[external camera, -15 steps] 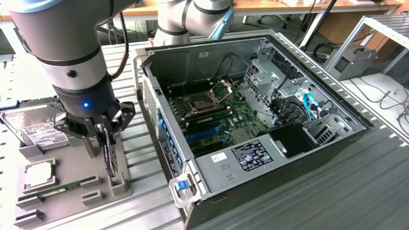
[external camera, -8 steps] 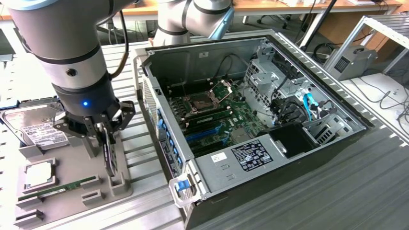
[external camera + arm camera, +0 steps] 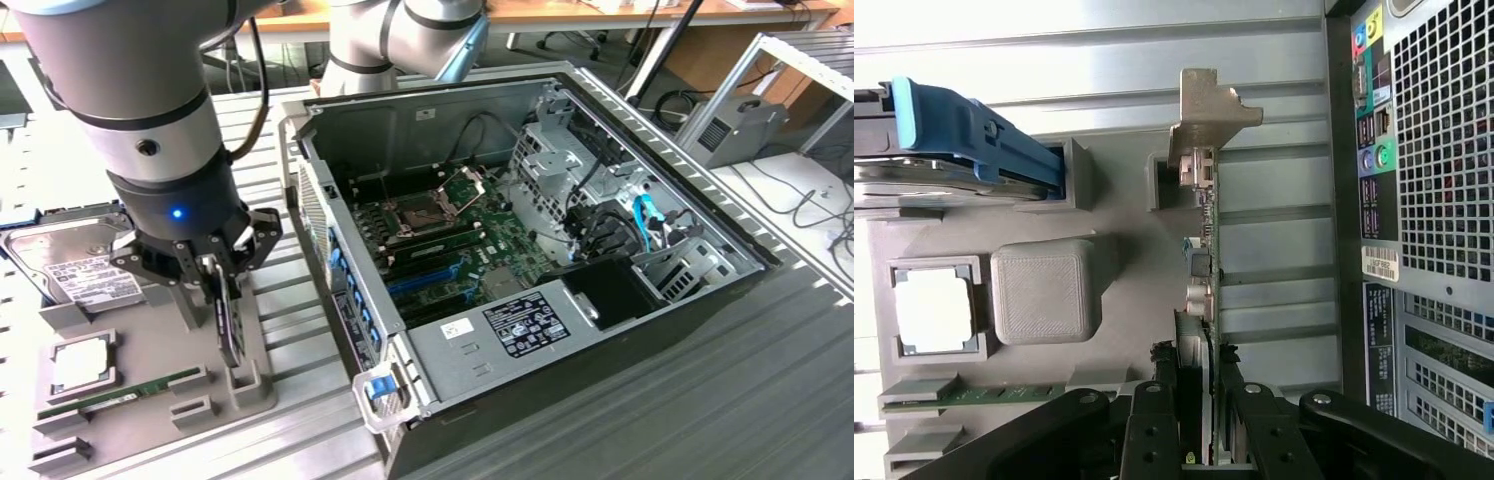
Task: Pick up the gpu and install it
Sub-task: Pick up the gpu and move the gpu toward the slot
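Claw pinching the gpu at the tray.
The gpu hangs on edge above the tray's slots, the 2 fingers closed on its flat faces. The arm points straight down over it, beside the open case.

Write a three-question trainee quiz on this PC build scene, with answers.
1. True or false: the graphics card already sits inside the computer case.
2. Multiple choice: what is the gripper closed on? A) hard drive B) graphics card C) memory stick
3. Fill in: the graphics card hangs on edge above the grey ____ beside the case.
Key: 1 false; 2 B; 3 tray.
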Controlling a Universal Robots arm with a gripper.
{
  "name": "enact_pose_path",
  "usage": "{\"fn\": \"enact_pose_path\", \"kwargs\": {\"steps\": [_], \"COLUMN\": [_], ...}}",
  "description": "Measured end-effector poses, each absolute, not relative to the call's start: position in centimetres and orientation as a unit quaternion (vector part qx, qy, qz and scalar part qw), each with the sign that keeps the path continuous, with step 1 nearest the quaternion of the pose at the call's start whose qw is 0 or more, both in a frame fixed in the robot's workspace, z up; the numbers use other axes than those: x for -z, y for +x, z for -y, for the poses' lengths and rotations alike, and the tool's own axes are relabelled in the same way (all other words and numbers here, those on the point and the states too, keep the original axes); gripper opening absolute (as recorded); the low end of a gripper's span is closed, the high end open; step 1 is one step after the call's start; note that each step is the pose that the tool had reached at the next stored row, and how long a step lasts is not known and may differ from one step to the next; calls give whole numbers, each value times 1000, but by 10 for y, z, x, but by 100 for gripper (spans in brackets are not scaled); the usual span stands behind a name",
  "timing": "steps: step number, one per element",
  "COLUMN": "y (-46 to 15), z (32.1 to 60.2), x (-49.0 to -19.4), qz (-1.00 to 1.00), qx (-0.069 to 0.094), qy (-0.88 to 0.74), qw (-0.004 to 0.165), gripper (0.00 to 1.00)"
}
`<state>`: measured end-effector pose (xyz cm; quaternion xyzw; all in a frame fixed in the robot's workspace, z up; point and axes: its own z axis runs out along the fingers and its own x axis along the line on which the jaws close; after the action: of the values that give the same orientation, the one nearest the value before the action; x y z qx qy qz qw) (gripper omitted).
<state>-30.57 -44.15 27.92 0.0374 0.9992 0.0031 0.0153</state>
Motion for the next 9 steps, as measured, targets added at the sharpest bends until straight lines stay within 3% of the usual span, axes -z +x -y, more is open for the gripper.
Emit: {"fn": "enact_pose_path", "kwargs": {"steps": [9], "y": [-306], "z": [442], "x": [-282], "qz": [-999], "qx": [-3], "qy": [37], "qw": [15], "gripper": [27]}}
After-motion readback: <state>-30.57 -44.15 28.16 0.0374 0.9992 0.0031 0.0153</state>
